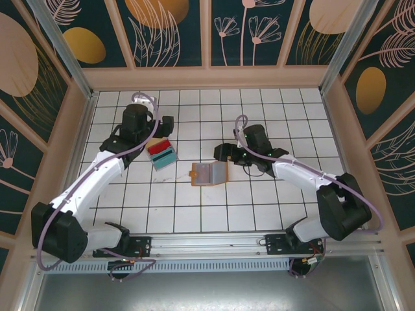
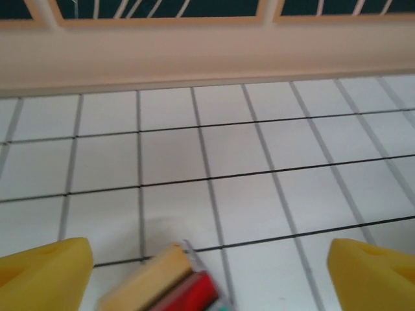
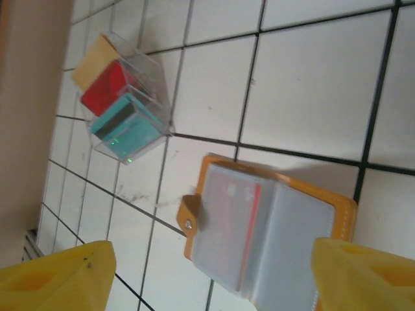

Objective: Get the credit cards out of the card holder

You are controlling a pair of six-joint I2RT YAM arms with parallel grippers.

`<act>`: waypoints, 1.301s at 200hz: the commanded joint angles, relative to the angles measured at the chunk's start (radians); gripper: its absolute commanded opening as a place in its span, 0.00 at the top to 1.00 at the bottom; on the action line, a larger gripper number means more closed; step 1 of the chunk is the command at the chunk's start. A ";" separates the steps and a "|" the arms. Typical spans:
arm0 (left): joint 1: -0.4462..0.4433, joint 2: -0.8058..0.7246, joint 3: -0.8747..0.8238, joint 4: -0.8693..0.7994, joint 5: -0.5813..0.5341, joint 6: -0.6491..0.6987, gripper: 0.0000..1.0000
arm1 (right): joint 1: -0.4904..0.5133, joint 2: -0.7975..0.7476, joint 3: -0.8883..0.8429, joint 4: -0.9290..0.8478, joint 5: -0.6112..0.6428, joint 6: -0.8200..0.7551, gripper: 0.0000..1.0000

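Card holder (image 1: 209, 173) lies open, long axis left-right, tab (image 1: 192, 173) leftward.

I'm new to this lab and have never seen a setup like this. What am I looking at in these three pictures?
Two robot arms are bolted to a tiled table. The wide picture looks down from above; the other two come from cameras on each wrist, so the yellow shapes are that gripper's own fingers. On the table lie an open orange wallet and a clear plastic holder with cards in it. The left gripper and right gripper are both open, holding nothing.
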 commanded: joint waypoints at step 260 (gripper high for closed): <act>-0.302 0.330 -0.209 0.197 0.356 -0.625 0.50 | 0.056 0.124 -0.091 -0.055 0.186 0.003 1.00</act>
